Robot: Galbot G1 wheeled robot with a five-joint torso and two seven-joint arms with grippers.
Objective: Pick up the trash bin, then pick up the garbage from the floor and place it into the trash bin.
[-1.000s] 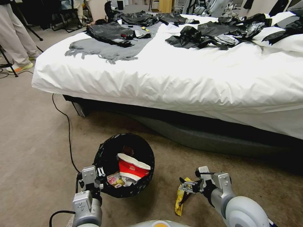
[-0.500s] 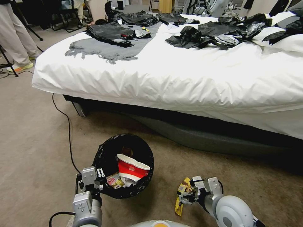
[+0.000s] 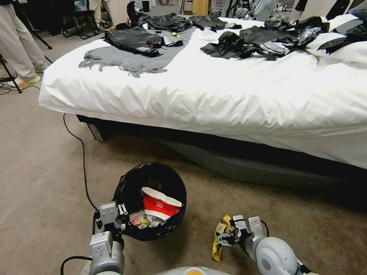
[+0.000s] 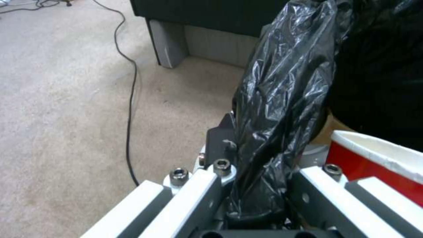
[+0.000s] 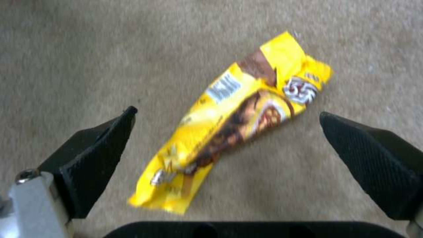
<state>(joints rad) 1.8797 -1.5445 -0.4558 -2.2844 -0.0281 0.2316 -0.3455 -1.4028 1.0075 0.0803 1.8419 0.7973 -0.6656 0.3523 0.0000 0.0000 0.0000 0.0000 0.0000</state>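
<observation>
The trash bin [image 3: 126, 183], lined with a black bag, hangs just above the carpet at the lower left. It holds a red and white paper cup [image 3: 160, 204] and small wrappers [image 3: 138, 219]. My left gripper [image 3: 119, 214] is shut on the bin's near rim; the left wrist view shows the black bag [image 4: 282, 99] pinched between its fingers [image 4: 203, 191]. The garbage, a yellow snack wrapper [image 3: 217, 244], lies flat on the carpet right of the bin. My right gripper [image 3: 228, 237] hovers over it, open. In the right wrist view the wrapper [image 5: 233, 122] lies between the spread black fingertips [image 5: 97, 155].
A bed with a white duvet [image 3: 229, 99] and a dark base fills the space ahead, strewn with black bags and a grey cloth. A black cable [image 3: 82, 160] runs across the carpet left of the bin. A person's legs [image 3: 15, 42] stand far left.
My right gripper has dropped lower, turning down over the yellow wrapper. The bin and my left gripper have stayed still.
</observation>
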